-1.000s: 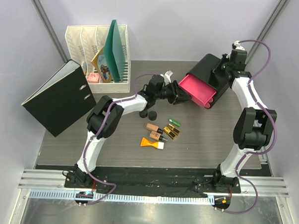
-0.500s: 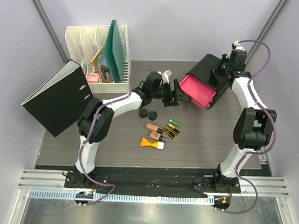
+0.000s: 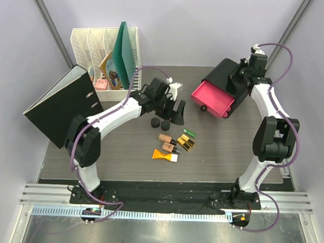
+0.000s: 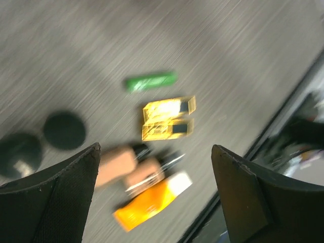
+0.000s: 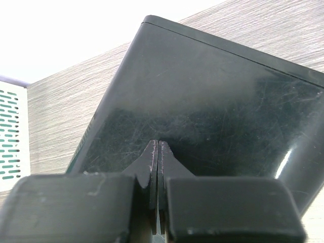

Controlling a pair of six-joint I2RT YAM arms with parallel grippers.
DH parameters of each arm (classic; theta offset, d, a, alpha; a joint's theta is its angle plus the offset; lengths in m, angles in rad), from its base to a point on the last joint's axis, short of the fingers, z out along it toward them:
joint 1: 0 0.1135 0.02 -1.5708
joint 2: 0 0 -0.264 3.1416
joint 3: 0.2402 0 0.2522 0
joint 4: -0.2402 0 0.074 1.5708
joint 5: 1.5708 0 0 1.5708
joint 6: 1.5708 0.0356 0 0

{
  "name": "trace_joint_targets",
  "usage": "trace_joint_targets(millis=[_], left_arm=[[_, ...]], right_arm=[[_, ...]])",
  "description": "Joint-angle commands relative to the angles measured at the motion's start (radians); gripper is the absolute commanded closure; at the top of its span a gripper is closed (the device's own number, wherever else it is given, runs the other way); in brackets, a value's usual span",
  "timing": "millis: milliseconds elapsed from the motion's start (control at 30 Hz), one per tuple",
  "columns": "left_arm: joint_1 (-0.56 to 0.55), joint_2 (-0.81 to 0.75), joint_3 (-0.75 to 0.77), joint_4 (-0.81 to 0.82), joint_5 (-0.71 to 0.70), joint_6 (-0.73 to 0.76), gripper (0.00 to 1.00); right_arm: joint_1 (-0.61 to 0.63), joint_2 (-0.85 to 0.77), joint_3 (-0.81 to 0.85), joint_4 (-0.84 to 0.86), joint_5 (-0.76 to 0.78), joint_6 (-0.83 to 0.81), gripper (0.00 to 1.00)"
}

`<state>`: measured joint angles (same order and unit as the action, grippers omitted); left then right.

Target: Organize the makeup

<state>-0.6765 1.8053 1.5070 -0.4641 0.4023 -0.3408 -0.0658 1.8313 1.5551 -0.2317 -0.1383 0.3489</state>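
Note:
The makeup lies loose mid-table: two black round jars [image 3: 160, 123], two peach black-capped bottles [image 3: 165, 139], gold-and-black cases [image 3: 186, 142], a small green tube [image 3: 189, 132] and an orange white-capped tube [image 3: 165, 155]. My left gripper [image 3: 176, 112] hovers open just above and behind them, holding nothing. The blurred left wrist view shows the green tube [image 4: 150, 81], the cases [image 4: 167, 117], a jar [image 4: 64, 130], the peach bottles [image 4: 119, 164] and the orange tube [image 4: 152, 200] between the spread fingers [image 4: 61, 192]. My right gripper [image 5: 158, 144] is shut, its tips on the black box's top [image 5: 202, 101].
The black box [image 3: 226, 76] stands at the back right with its pink drawer [image 3: 211, 99] pulled out toward the middle. A white file rack [image 3: 105, 57] with folders is at the back left. A black binder [image 3: 63, 104] leans at the left edge.
My left gripper has let go of the pink drawer, opened wide and swung left and nearer, over the makeup. The right arm has not moved.

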Motion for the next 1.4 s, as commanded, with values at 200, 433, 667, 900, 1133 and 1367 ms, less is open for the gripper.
trace_joint_targets(millis=[200,433,667,900,1133,1367], left_arm=[[-0.063,-0.054,-0.149,-0.301,-0.253,0.394,0.12],[-0.132,-0.119,-0.238,-0.297,-0.264,0.428,0.21],[-0.215,-0.138,-0.289,-0.251,-0.211,0.419,0.25],[-0.230,-0.058,-0.275,-0.235,-0.174,0.419,0.32],[-0.239,0.006,-0.303,-0.186,-0.172,0.422,0.40],[-0.247,0.049,-0.291,-0.166,-0.168,0.413,0.77]], right_arm=[[0.017,0.102,-0.063,-0.258,0.014,-0.037,0.99],[0.020,0.114,-0.053,-0.268,0.012,-0.041,0.99],[0.020,0.123,-0.055,-0.274,0.013,-0.045,0.99],[0.021,0.131,-0.052,-0.279,0.011,-0.047,0.99],[0.021,0.134,-0.055,-0.279,0.005,-0.045,0.99],[0.023,0.129,-0.061,-0.279,0.000,-0.045,0.99]])
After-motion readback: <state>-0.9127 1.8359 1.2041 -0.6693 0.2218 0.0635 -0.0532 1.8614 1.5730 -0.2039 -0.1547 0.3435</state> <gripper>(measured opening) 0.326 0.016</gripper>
